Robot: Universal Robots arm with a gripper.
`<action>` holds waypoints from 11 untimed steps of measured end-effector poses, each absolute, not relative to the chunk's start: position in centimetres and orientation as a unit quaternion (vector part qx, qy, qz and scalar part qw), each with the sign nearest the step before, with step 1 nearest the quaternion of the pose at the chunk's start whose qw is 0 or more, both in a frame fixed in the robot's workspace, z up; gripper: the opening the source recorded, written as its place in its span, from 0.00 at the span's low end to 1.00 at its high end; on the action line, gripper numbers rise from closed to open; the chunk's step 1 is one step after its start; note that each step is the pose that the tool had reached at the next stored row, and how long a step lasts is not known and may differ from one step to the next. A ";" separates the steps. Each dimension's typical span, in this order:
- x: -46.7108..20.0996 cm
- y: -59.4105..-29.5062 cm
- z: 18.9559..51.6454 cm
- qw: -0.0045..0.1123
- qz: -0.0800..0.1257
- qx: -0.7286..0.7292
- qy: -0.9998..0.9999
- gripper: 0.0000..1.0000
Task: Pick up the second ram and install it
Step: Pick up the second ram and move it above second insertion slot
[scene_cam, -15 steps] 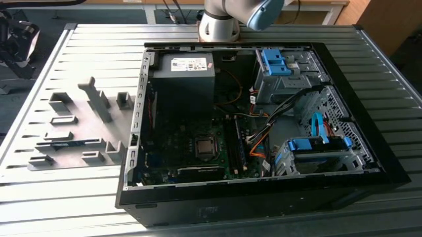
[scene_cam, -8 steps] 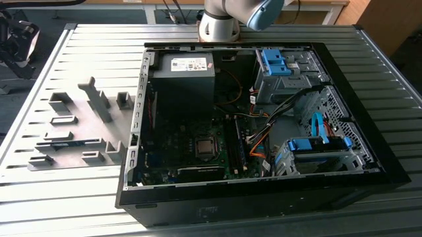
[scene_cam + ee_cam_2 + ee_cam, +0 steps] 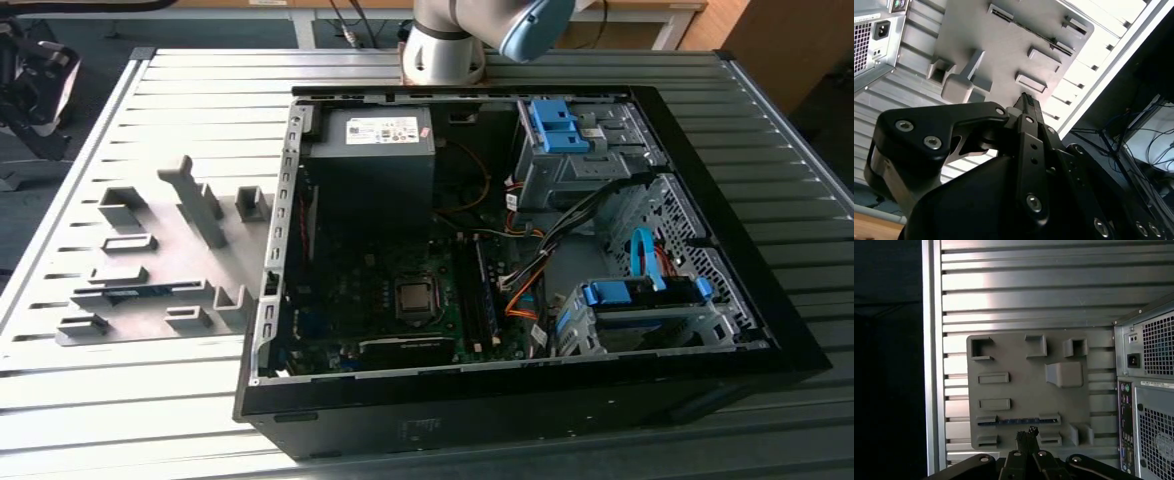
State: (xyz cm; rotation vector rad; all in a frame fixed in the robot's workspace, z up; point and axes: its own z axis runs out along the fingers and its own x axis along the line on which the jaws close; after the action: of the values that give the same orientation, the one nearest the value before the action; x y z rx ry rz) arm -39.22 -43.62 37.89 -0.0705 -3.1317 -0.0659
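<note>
Gripper (image 3: 1026,432), black, metal, two-fingered, closed tip to tip, fingers (image 3: 1029,125) pressed together and gripping nothing, alike in both wrist views. Hovers above the flat grey plastic fixture plate (image 3: 1019,390), apart from it and touching none of its raised blocks. Seated on that plate, toward its end farthest from the arm's base: second ram (image 3: 1009,422), a thin, long blue-green circuit-board stick, seen as a narrow strip, each end tucked at a low grey holder block. Sits nearly in line with the fingertips in the first wrist view, farther down toward the plate, not yet touched. Long axis parallel to that end of the plate, pointing toward the black open-sided computer case (image 3: 534,425) beside the plate. Seemingly in line with the fingers' opening direction rather than across it, judging by the linkage on either side of the tips. Counted: one arm, so no question of a nearer hand; one gripper; one second ram (image 3: 144,292) on the plate, a blue sliver in the exterior view; one plate (image 3: 180,255); one case; two holder blocks at the stick; one ribbed aluminium table (image 3: 134,400) beneath the plate.
</note>
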 end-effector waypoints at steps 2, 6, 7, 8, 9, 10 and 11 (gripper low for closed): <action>-39.2 -43.6 37.9 0.005 -0.021 -0.010 -1.000 0.11; -39.2 -43.6 37.9 0.005 -0.021 0.019 -1.000 0.11; -39.2 -43.6 37.9 0.005 -0.021 0.027 -0.999 0.11; -39.2 -43.6 37.9 0.005 -0.021 0.035 -0.999 0.11; -39.2 -43.6 37.9 0.006 -0.021 0.042 -0.999 0.11; -39.2 -43.6 37.9 0.006 -0.021 0.051 -0.998 0.11; -39.2 -43.6 37.9 0.006 -0.021 0.058 -0.998 0.11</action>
State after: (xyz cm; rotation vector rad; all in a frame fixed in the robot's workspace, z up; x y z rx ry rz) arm -39.22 -43.62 37.90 0.1827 -3.1236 -0.0643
